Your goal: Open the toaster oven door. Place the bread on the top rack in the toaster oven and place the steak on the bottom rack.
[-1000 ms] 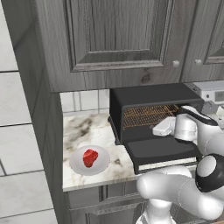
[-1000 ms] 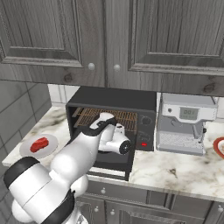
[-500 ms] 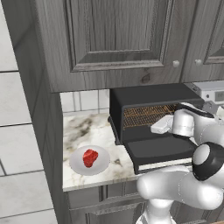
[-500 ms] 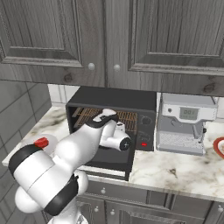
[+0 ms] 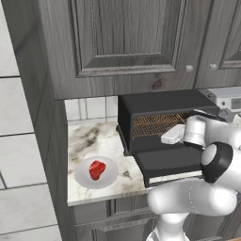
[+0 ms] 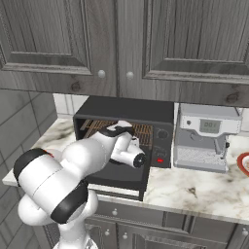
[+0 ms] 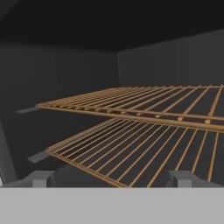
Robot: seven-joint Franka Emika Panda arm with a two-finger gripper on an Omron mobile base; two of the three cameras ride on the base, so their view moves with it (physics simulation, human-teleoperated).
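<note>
The black toaster oven [image 5: 162, 104] stands on the counter with its door [image 5: 167, 161] folded down flat, pale handle strip toward me. Inside, the hand view looks at the coppery top rack [image 7: 144, 103] above the bottom rack [image 7: 140, 148], and both are bare. My gripper [image 7: 111, 179] is open with nothing between its fingers. It hovers over the lowered door at the oven mouth [image 5: 169, 136], pointing inward. The red steak [image 5: 97, 169] lies on a white plate [image 5: 109, 180] left of the oven. The bread is out of view.
A silver-white coffee machine [image 6: 206, 138] stands right of the oven. A red-rimmed plate [image 6: 243, 163] sits at the counter's far right edge. Grey cabinets [image 6: 121, 44] hang low over the oven. A tall tiled wall [image 5: 47, 141] closes the counter's left end.
My hand has edged slightly left, closer to the oven mouth, and the arm's elbow has swung. The jaws stay open. Door and steak have not moved.
</note>
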